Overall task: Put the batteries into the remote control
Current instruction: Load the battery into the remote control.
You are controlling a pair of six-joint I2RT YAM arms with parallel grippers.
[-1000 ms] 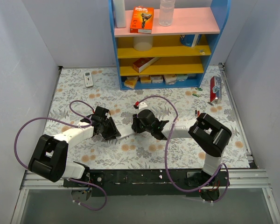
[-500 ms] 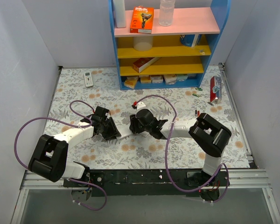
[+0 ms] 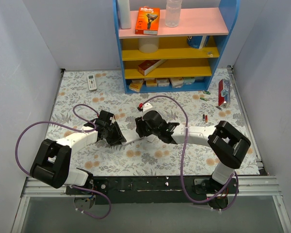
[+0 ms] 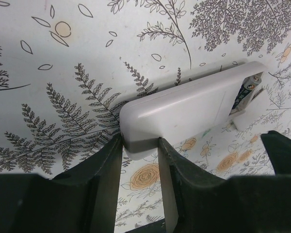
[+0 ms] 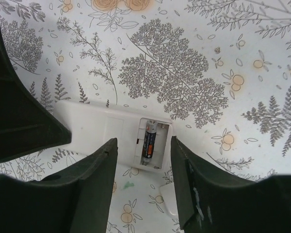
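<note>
The white remote control [image 5: 94, 124] lies back-up on the floral table, also seen in the top view [image 3: 134, 141] and the left wrist view [image 4: 184, 109]. Its battery compartment [image 5: 153, 143] is open and holds one dark cell with an orange band [image 5: 149, 141] beside an empty slot. A loose white cover [image 5: 167, 204] lies next to it. My left gripper [image 4: 140, 143] is shut on the remote's closed end. My right gripper [image 5: 144, 143] is open and empty, its fingers on either side above the compartment. Small red batteries [image 3: 204, 117] lie at the right of the table.
A blue shelf unit [image 3: 172, 73] with boxes stands at the back. A smaller white remote with buttons [image 3: 91, 81] lies back left. A red pack [image 3: 224, 92] and small green cells [image 3: 206, 92] lie back right. A small red cable plug sits on the right gripper.
My right gripper has shifted a little left and back over the remote's open end, and its arm has stretched out. The left gripper and the remote have not moved.
</note>
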